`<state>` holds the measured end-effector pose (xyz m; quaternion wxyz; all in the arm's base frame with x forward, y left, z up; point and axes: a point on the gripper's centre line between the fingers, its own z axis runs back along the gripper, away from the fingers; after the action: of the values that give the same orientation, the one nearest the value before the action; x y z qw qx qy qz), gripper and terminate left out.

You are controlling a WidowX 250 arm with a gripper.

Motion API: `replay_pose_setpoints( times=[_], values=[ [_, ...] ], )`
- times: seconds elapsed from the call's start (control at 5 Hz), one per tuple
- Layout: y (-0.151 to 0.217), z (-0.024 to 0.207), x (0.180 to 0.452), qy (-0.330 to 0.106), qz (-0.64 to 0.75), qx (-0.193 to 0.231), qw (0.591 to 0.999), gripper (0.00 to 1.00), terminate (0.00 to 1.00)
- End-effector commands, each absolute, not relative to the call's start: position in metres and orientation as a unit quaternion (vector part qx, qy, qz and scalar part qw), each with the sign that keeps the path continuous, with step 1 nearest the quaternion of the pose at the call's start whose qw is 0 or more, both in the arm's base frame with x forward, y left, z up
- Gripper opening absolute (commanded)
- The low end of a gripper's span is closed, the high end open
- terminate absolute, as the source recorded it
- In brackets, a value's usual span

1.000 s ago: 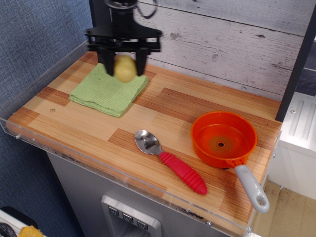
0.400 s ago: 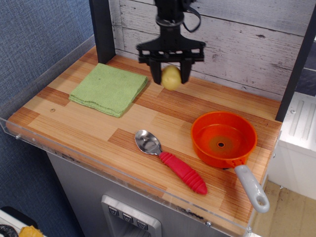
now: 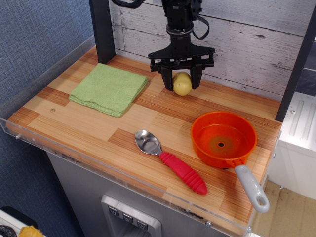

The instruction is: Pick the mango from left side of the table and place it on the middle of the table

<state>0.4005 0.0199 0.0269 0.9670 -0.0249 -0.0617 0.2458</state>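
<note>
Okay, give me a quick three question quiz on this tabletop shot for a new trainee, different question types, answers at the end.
1. True or false: the gripper is shut on the mango.
2. Multiple choice: what lies nearest the table's front edge? A) the green cloth B) the red-handled spoon C) the mango
3. Fill in: the orange pan sits on the ______ side of the picture, with its grey handle pointing toward the front.

Key
1. True; the fingers flank the mango, near the table's back edge. Whether it touches the wood cannot be told.
2. B
3. right
</note>
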Motion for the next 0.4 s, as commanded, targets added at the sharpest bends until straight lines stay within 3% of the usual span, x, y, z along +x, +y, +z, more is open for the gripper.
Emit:
replay_pose_setpoints(
  times=[0.0,0.2],
  values=[
    [0.016,0.0356,0.4005,-0.078,0.239,-0.026,0.967,0.0,0.0],
    [0.0164,0.0389,0.3995,-0.076,0.23,-0.012,0.97,1.0,0.0]
  ],
)
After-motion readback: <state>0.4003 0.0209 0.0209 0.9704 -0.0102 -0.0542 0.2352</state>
